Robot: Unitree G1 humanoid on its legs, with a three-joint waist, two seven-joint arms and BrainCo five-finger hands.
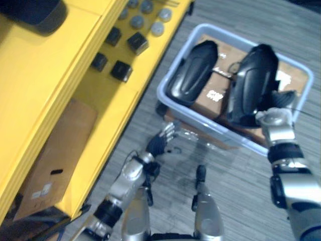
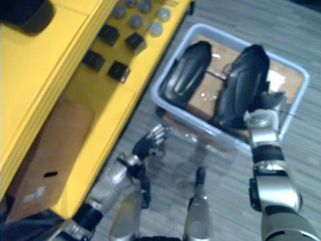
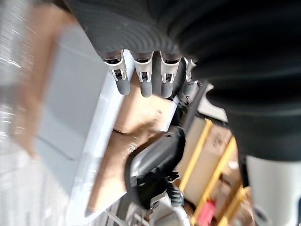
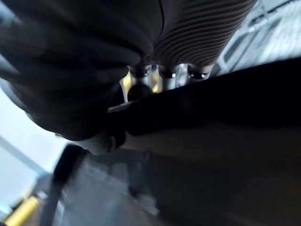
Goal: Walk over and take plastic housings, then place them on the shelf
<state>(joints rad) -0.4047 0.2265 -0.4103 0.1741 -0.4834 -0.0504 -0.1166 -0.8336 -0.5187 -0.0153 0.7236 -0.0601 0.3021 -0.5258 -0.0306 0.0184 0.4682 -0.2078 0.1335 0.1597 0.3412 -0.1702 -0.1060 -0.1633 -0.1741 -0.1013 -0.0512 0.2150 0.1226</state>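
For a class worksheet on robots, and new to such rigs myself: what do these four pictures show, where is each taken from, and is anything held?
This is a two-legged humanoid robot with silver arms and fingered hands. Two pictures come from a twin camera on its head, looking down; the other two from a camera on each wrist, close to the hand. On the floor stands a blue bin with two black plastic housings on cardboard: the left housing and the right housing. The right hand is at the right housing's near end; whether it grips cannot be seen. The left hand hovers open beside the bin, holding nothing. On the robot's left a yellow shelf carries black blocks and grey round parts, with a cardboard box lower down.
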